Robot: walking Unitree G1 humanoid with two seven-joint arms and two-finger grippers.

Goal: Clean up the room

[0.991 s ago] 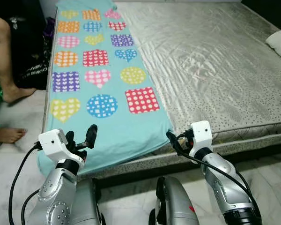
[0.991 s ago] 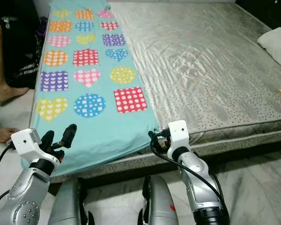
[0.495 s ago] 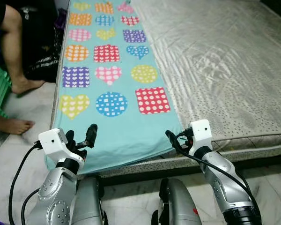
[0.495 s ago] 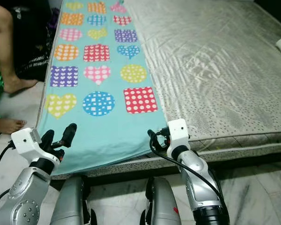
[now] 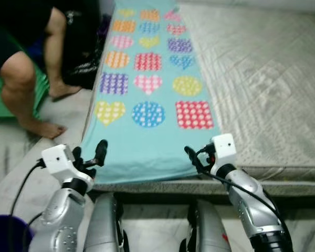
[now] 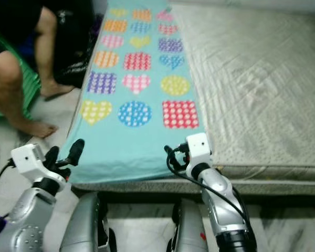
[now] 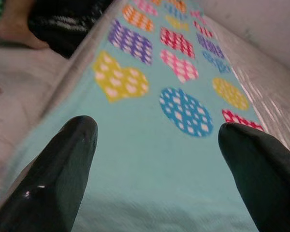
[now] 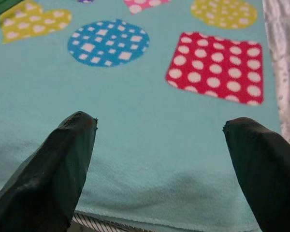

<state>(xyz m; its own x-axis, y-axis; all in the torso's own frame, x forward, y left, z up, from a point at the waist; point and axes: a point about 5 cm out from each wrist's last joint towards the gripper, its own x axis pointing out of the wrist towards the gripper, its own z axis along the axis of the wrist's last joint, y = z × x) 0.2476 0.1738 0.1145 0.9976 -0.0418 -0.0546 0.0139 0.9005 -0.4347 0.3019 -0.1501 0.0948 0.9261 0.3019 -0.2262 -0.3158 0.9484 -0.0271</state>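
Note:
A turquoise blanket [image 5: 147, 144] printed with coloured hearts, circles and squares lies flat along the left strip of the grey mattress [image 5: 268, 89], its near hem hanging over the bed's front edge. My left gripper [image 5: 89, 154] hovers open just before the blanket's near left corner. My right gripper [image 5: 198, 157] is open at the near right corner. In the left wrist view the blanket [image 7: 150, 164] spreads beyond the wide-apart fingers of the gripper [image 7: 157, 129]. In the right wrist view the hem [image 8: 150, 193] lies just under the open gripper [image 8: 159, 123]. Neither holds anything.
A person's bare legs [image 5: 29, 89] and foot rest on the floor left of the bed, beside a green seat [image 5: 39, 89]. A purple bucket [image 5: 2, 231] stands at the lower left by my left arm. Pale marble floor [image 5: 163, 231] lies below the bed edge.
The whole view has swung left, so the person's legs and the purple bucket now show more. Both grippers keep the same open pose at the blanket's near hem.

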